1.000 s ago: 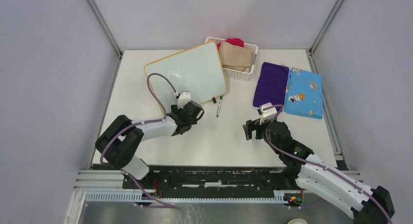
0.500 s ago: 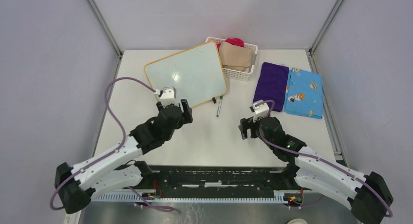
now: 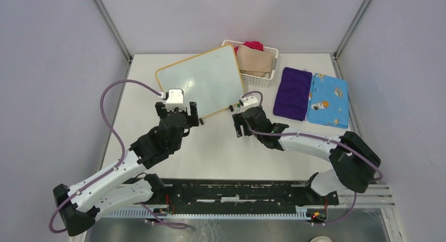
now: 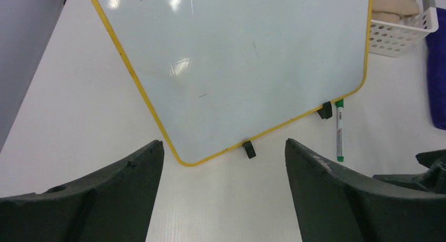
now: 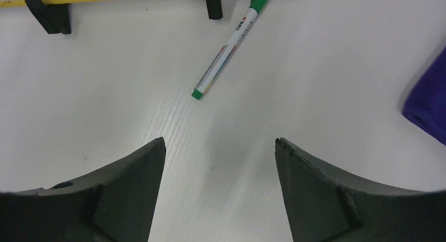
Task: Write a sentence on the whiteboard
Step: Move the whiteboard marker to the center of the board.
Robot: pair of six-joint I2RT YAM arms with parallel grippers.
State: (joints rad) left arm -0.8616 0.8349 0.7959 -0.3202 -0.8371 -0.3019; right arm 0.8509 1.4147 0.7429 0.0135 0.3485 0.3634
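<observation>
One whiteboard (image 4: 252, 68) just beyond open left claw (image 3: 177, 113).

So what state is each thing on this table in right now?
whiteboard: blank, lying on the table.
marker: cap seems on, lying beside the whiteboard, not held.
left gripper: open, empty, over the whiteboard's near edge.
right gripper: open, empty, over the marker.
basket: holds beige and red cloths.
purple cloth: folded, flat.
blue cloth: folded, flat.
</observation>
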